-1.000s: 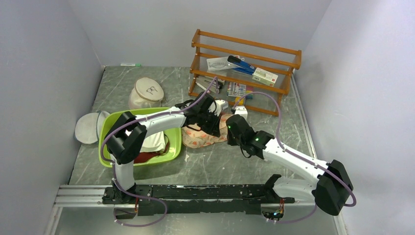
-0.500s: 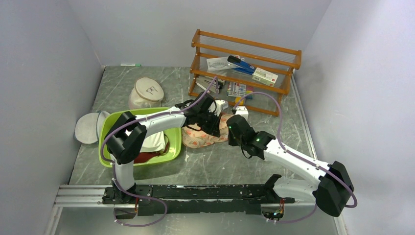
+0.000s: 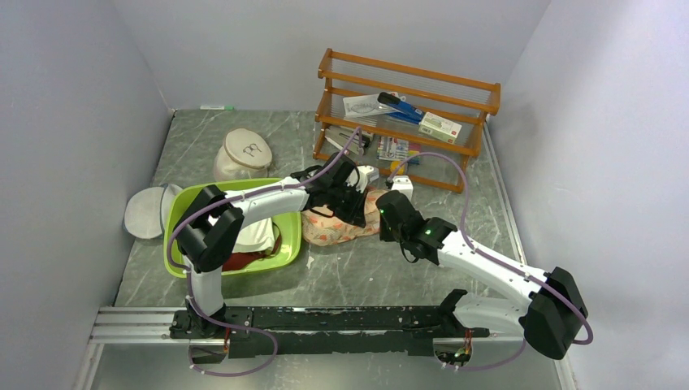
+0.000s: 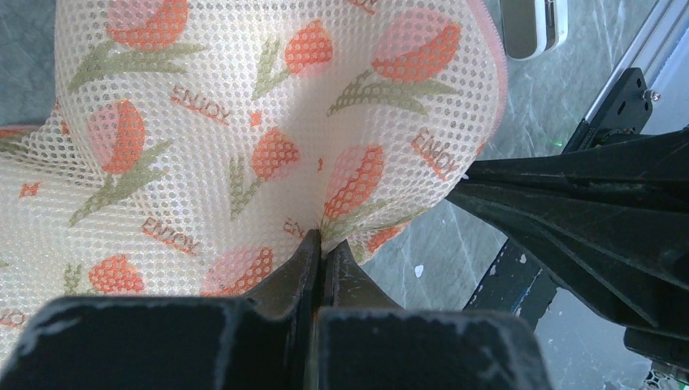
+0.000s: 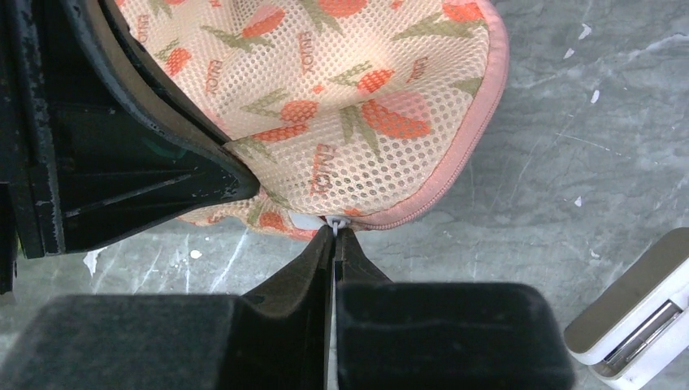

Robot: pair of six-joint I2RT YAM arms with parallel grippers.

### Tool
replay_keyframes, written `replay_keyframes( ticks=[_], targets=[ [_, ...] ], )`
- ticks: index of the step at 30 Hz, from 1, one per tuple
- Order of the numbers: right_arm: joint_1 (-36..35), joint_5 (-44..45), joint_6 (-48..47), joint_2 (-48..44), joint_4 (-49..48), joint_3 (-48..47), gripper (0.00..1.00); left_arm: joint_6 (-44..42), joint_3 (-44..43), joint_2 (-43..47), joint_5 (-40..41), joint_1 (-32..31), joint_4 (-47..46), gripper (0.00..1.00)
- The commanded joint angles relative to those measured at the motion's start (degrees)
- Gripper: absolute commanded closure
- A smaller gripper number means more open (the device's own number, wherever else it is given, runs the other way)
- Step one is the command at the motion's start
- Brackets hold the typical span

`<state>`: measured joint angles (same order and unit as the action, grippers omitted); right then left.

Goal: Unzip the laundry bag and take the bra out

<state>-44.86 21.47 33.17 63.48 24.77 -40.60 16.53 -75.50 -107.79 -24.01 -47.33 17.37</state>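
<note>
The laundry bag (image 3: 340, 229) lay on the grey marbled table (image 3: 390, 276), just right of the green basin (image 3: 291, 244) and in front of the wooden rack (image 3: 406, 106). I saw the left gripper (image 4: 319, 242) pressed together on a fold of its printed mesh. The right gripper (image 5: 333, 231) was pinching the pale zipper pull (image 5: 313, 220) at the pink rim.

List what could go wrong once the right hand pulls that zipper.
1. The right hand pinches only the tip of the zipper pull at the rim of the laundry bag; it may slip off.
2. The left hand holds just a small fold of mesh, so the bag could drag along instead of unzipping.
3. The white device lies close and could get knocked.
</note>
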Motion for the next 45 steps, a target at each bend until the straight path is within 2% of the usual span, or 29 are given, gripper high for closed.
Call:
replay_keyframes(
  ticks=[1, 8, 16, 19, 23, 27, 29, 33, 37, 41, 45],
  targets=[
    [0.08, 5.62, 1.10, -0.97, 1.10, -0.10, 1.00, -0.47, -0.52, 1.21, -0.04, 0.50, 1.32, 0.93],
    [3.07, 4.24, -0.30, -3.15, 0.44, 1.01, 1.00, -1.20, -0.31, 2.67, 3.05, 0.56, 1.82, 0.93],
    [15.29, -6.90, -4.61, -6.77, -3.53, 4.27, 1.00, -1.96, -0.17, 3.90, 5.12, 0.50, 2.19, 0.93],
    [18.21, -10.71, -6.04, -6.59, -5.49, 5.16, 1.00, -2.19, -0.09, 3.82, 3.70, 0.49, 1.68, 0.93],
    [18.41, -18.07, -8.90, -7.44, -8.53, 5.78, 1.00, -3.04, 0.05, 3.66, -0.34, 0.42, 0.83, 0.92],
    [18.43, -20.90, -8.64, -9.78, -10.45, 7.79, 1.00, -3.28, 2.11, 5.60, -4.13, 0.38, -2.36, 0.59],
    [18.41, -21.56, -8.65, -10.14, -10.90, 8.35, 1.00, -3.72, 2.98, 6.87, -5.18, 0.17, -4.09, 0.49],
    [18.43, -22.91, -8.42, -10.02, -12.93, 9.56, 1.00, -5.95, 2.95, 9.14, -4.74, -0.53, -3.92, 0.43],
    [18.43, -24.03, -8.35, -10.72, -14.22, 10.16, 1.00, -6.22, 2.90, 10.54, -0.42, -1.88, -3.54, 0.34],
    [18.41, -25.09, -8.38, -12.64, -14.50, 10.14, 1.00, -3.75, 0.54, 8.85, 4.22, -6.61, -4.10, 0.20],
    [18.43, -25.94, -8.23, -14.23, -13.99, 10.12, 1.00, -0.91, -0.12, 8.41, 11.14, -9.05, -8.02, 0.19]
  ],
)
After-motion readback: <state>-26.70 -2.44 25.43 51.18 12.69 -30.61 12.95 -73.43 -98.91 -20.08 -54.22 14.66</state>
